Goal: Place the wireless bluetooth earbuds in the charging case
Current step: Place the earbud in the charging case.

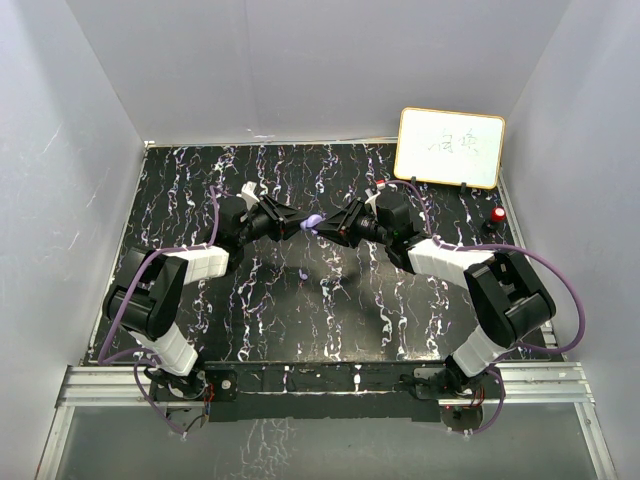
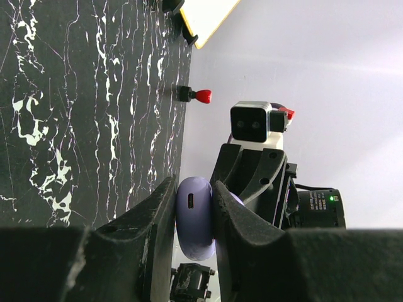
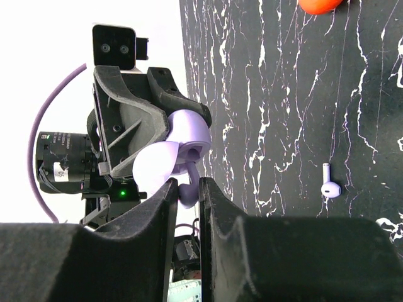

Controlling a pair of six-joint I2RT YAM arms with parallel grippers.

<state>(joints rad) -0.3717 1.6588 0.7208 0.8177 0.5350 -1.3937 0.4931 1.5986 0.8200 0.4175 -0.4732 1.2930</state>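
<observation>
Now, mid-frame in the top view, my left gripper [image 1: 298,225] clamps the purple charging case [image 2: 195,220]; my right gripper [image 3: 187,183] pinches a purple earbud [image 3: 187,196].

Top view looks down; opposed close wrist views share purple case [image 2: 195,220].

A worktop [image 1: 300,320] of black marbled pattern, veined in white with faint purple streaks, fills the middle of the top view. Plain pale grey-white walls enclose it on three sides: a left wall [image 1: 60,200], a back wall [image 1: 300,70] and a right wall [image 1: 590,150]. A small whiteboard [image 1: 450,148] with a light wooden frame stands at the far right corner, with faint writing on it. An aluminium rail [image 1: 100,383] runs along the near edge, with a grey glossy surface [image 1: 300,445] below it. The light is even and soft, casting only a dim shadow mid-worktop.
</observation>
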